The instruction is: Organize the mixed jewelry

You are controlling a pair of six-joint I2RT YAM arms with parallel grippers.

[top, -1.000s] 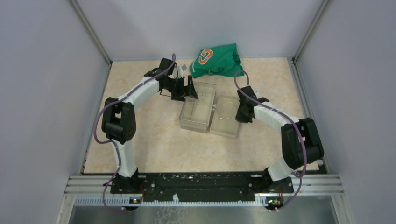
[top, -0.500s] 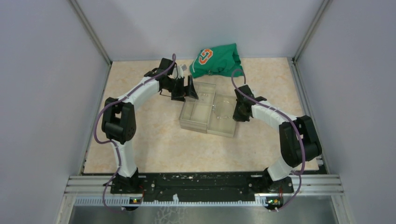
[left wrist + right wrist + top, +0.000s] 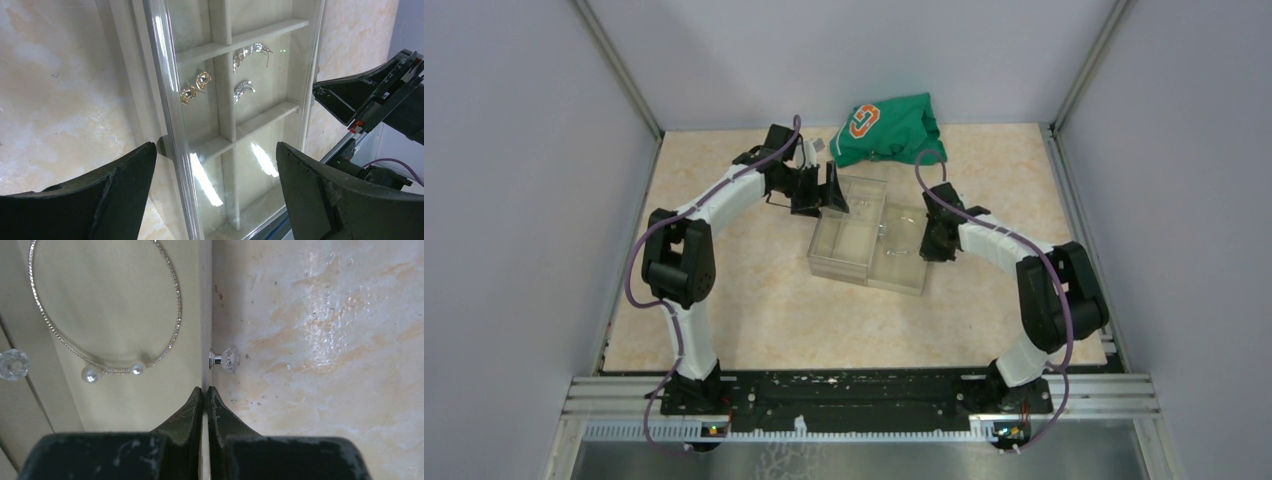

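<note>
The jewelry lies in a clear compartmented box (image 3: 849, 262). In the left wrist view, a gold earring pair (image 3: 196, 87) and silvery earring pieces (image 3: 250, 51) sit in its small compartments. In the right wrist view, a thin silvery hoop with two pearl ends (image 3: 175, 295) lies in a drawer (image 3: 120, 390) that has a crystal knob (image 3: 226, 359). My right gripper (image 3: 205, 390) is shut on the drawer's front wall just below the knob. My left gripper (image 3: 215, 155) is open and empty, over the box's far left side (image 3: 829, 190).
A green cloth with an orange logo (image 3: 889, 130) lies bunched at the back of the table, just behind the box. Grey walls enclose the table on three sides. Another crystal knob (image 3: 11, 364) shows at the left edge of the right wrist view.
The right drawer has slid left into the box, and my right gripper has moved left and a little back with it. The left arm has not moved.
</note>
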